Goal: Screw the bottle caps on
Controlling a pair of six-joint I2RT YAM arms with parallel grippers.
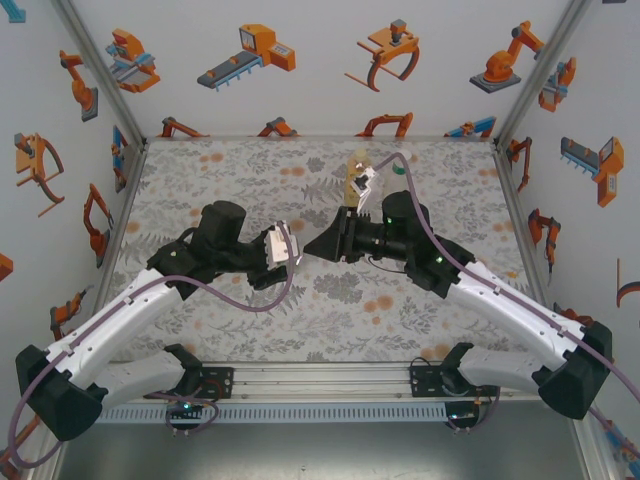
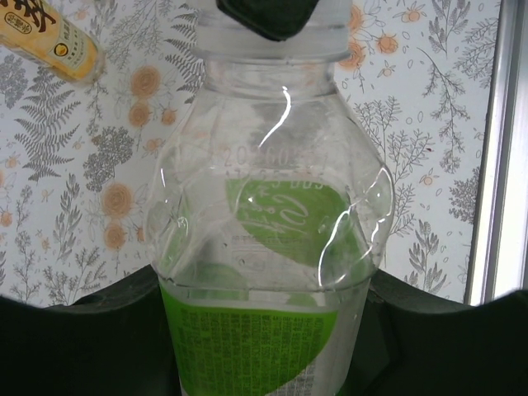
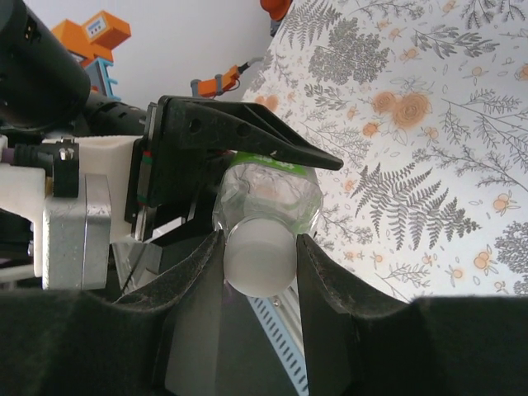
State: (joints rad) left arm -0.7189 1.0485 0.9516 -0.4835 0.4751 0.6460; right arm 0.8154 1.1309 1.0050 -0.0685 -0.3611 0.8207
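Observation:
My left gripper (image 2: 264,330) is shut on the lower body of the clear bottle (image 2: 268,206) with the white-green label, holding it off the table with its neck towards the right arm. A white bottle cap (image 3: 260,266) sits on that bottle's neck, and my right gripper (image 3: 260,247) is shut on the cap from both sides. In the top view the two grippers meet tip to tip at mid-table, left (image 1: 290,248) and right (image 1: 322,245). The yellow bottle (image 1: 355,180) lies on the floral cloth behind them, and shows again (image 2: 54,37) at the upper left of the left wrist view.
A small green item (image 1: 398,170) lies near the yellow bottle at the back, partly behind the right arm's purple cable. Printed walls enclose the table on three sides. A metal rail lies along the table's front edge.

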